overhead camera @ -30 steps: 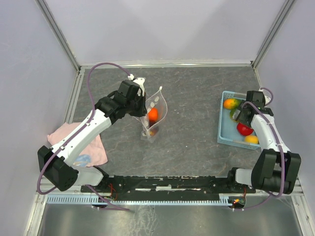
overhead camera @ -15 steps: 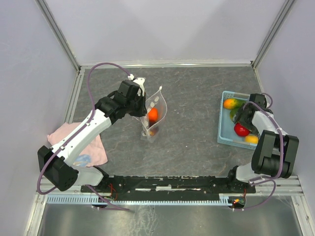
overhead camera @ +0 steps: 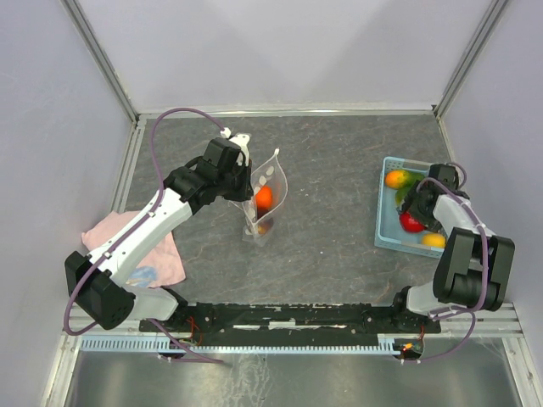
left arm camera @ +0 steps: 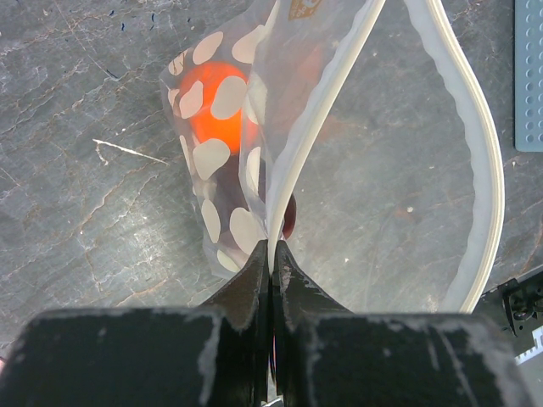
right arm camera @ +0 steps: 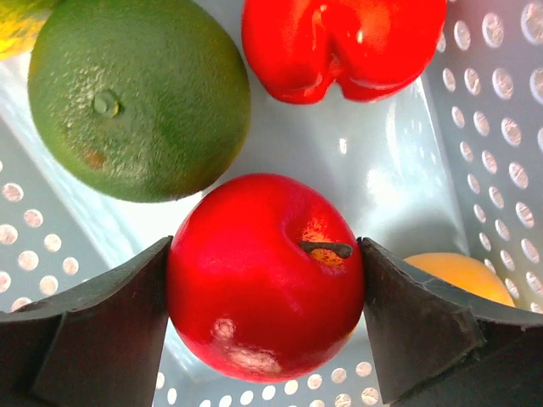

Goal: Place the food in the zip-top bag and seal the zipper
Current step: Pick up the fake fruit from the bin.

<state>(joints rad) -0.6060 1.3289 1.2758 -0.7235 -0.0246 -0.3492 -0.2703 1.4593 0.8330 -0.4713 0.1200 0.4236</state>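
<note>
The clear zip-top bag (overhead camera: pixel 270 188) with white spots stands upright and open mid-table. It holds an orange fruit (left arm camera: pixel 219 110) and a dark maroon one (left arm camera: pixel 289 217). My left gripper (left arm camera: pixel 271 251) is shut on the bag's whitish zipper strip (left arm camera: pixel 485 170) at one end of the mouth. My right gripper (right arm camera: pixel 266 297) is down in the light-blue basket (overhead camera: pixel 386 231), its jaws pressed on both sides of a bright red apple (right arm camera: pixel 254 271), which also shows in the top view (overhead camera: pixel 411 222). A green fruit (right arm camera: pixel 140 93), a red lobed fruit (right arm camera: pixel 344 42) and a yellow one (right arm camera: pixel 462 273) lie beside it.
An orange-yellow mango (overhead camera: pixel 395 179) lies in the basket's far corner. A pink cloth (overhead camera: pixel 144 244) lies at the left near the left arm's base. Metal rails edge the table at the back and the sides.
My right gripper has shifted slightly left inside the basket and closed round the red apple. The left arm and the bag have not moved.
</note>
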